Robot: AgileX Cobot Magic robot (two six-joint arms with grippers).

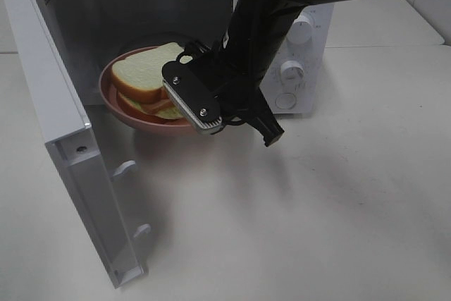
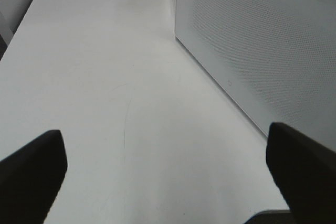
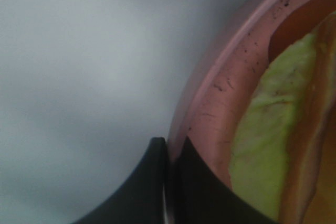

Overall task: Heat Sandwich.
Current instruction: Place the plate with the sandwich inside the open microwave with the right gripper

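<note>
Microwave (image 1: pixel 49 89) door open; pink plate (image 1: pixel 108 88) held at the opening, sandwich (image 1: pixel 144 75) on it. Right hand (image 3: pixel 169 150) clenched on plate rim, 4 o'clock. Left hand (image 2: pixel 165 167) released above bench (image 2: pixel 105 77).

No readable text; microwave (image 1: pixel 310 68) dial markings perhaps too blurred.

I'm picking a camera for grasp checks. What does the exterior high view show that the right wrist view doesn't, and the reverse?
Only exterior high: the whole microwave, its door open, the sandwich held at the opening. Only right wrist: the right gripper pinched shut on the pink plate at its rim. Both: the plate and part of the sandwich.
</note>
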